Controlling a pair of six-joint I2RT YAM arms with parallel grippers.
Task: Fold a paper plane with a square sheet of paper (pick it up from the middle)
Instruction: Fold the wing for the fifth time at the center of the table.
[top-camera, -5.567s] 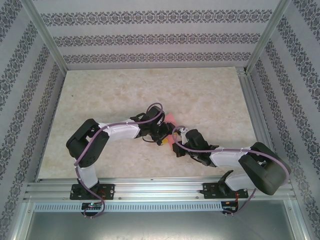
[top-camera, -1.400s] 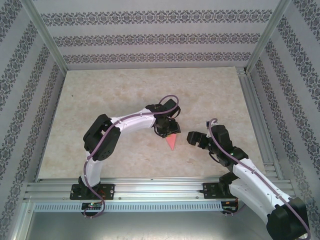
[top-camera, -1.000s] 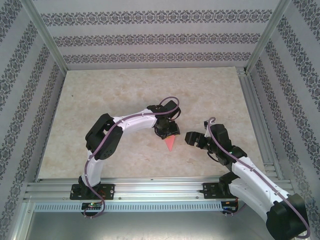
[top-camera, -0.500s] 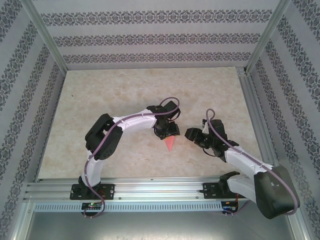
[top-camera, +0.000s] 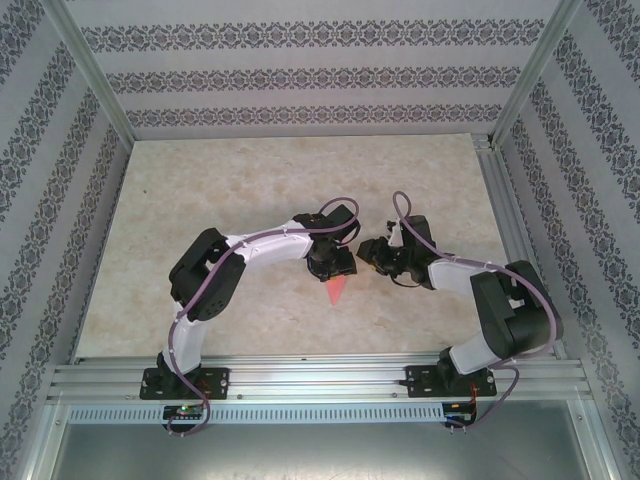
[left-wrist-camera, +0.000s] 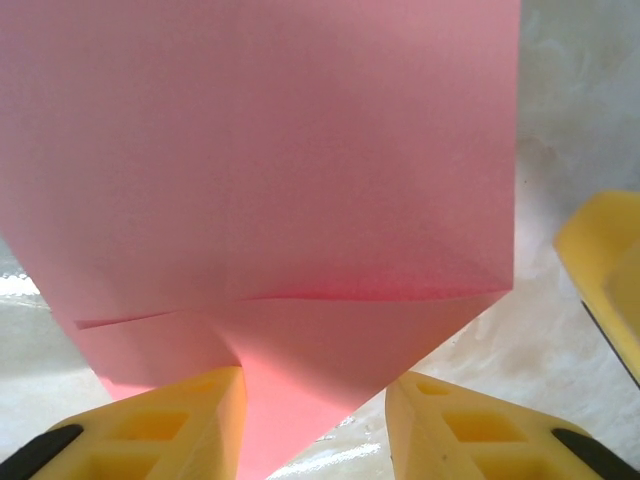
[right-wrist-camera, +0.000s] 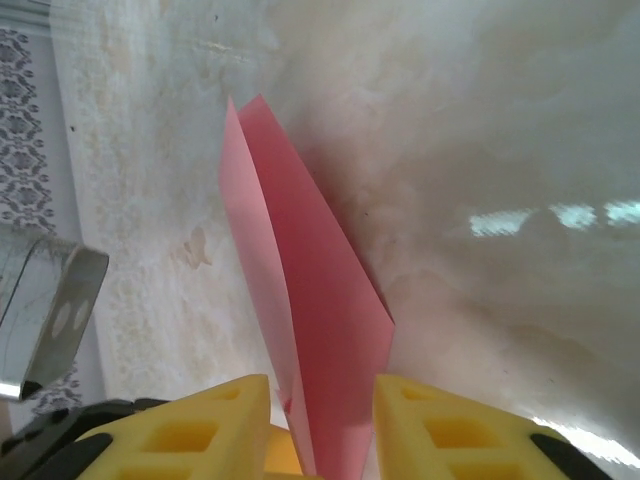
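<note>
The paper plane (top-camera: 336, 290) is a narrow pink dart, standing on edge with its tip pointing toward the near edge of the table. My left gripper (top-camera: 336, 268) is still open around it at the wide end. In the left wrist view the pink sheet (left-wrist-camera: 280, 180) runs down between my left gripper's (left-wrist-camera: 315, 385) yellow fingers, pressed against the left one. My right gripper (top-camera: 364, 252) has come in from the right. In the right wrist view its jaws (right-wrist-camera: 322, 385) stand on either side of the folded plane (right-wrist-camera: 320, 300) with thin gaps. One right finger (left-wrist-camera: 605, 270) shows at the left wrist view's edge.
The marble-patterned table (top-camera: 250, 190) is boxed in by patterned walls and aluminium posts. A metal rail (top-camera: 320, 378) runs along the near edge where both arm bases are bolted. A metal frame piece (right-wrist-camera: 60, 310) shows at the left of the right wrist view.
My right arm swung in from the right and up to the plane, its jaws narrowing around the paper. The left gripper stayed at the plane with its jaws open.
</note>
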